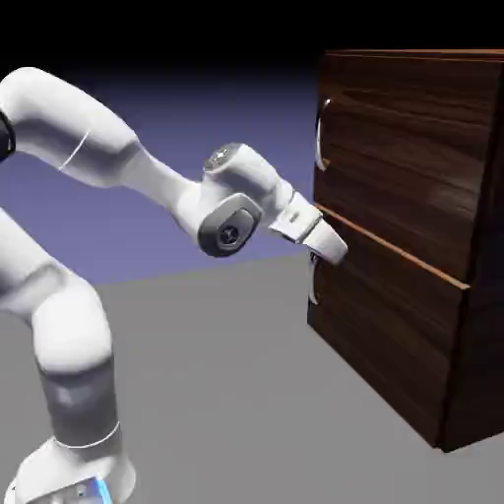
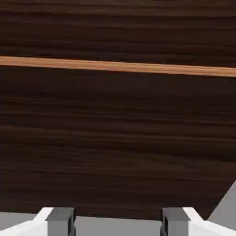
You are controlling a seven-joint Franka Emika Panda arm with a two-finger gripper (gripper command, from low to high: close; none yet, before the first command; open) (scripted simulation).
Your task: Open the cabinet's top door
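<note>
- Standing on the exterior view's right, the cabinet (image 1: 481,345) is filling much of that side, while the white arm (image 1: 89,118) is reaching toward it from the left, over the grey floor (image 1: 226,394).
- The top door (image 1: 413,167) is forming the upper part of the cabinet's front and is looking shut; the step in hand is probably lining up for its handle, with the pulling not yet begun.
- The lower panel (image 1: 394,330) is sitting below it, beyond the orange-brown strip (image 1: 394,247), and is filling much of the hand view under that strip.
- The upper handle (image 1: 319,138) is curving along the door's left edge, above the hand and well apart from it; the next move is likely calling for lifting, then bringing the grip around that bar before drawing the door out.
- The lower handle (image 1: 314,285) is showing just beneath the hand, and is posing a risk of catching it or being taken by mistake; the front face is also leaving little room for careless turning.
- The fingers (image 2: 61,222) are standing apart, with nothing clamped between them.
</note>
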